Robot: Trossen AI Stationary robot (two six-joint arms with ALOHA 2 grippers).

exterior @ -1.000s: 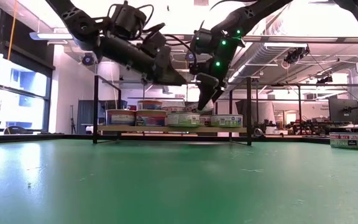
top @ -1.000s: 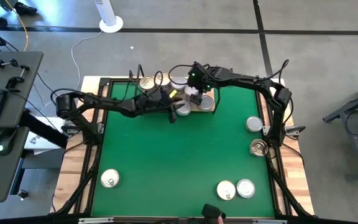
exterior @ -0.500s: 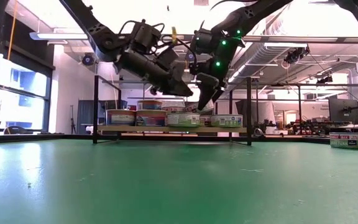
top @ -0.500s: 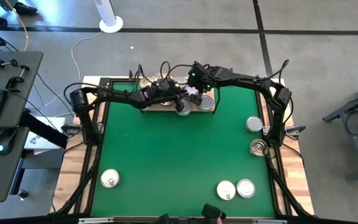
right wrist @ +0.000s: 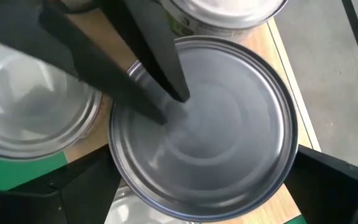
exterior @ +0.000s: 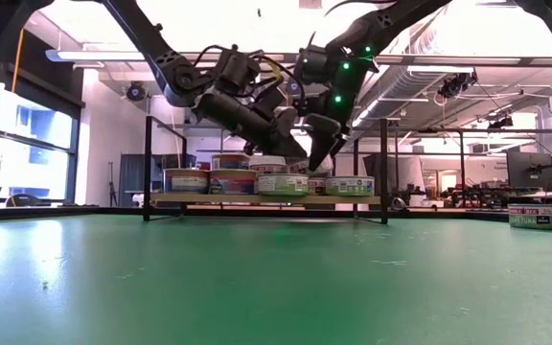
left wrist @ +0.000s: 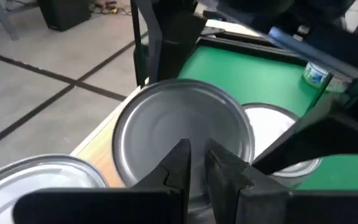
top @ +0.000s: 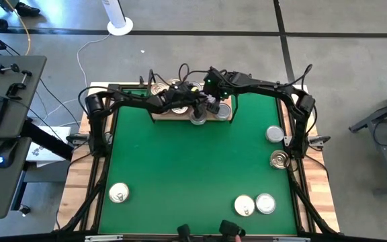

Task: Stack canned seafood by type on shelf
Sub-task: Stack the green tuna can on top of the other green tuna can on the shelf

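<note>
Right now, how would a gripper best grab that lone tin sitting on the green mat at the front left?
Probably from straight above, fingers either side of the lone tin's round wall. It lies flat, lid up, apart from the other tins, so the top and all sides are free.

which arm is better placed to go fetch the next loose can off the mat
Right, probably. The right gripper is open, and four loose cans lie along the right arm's side. The left gripper, nearly shut, is over the shelf, with one can on its side.
</note>
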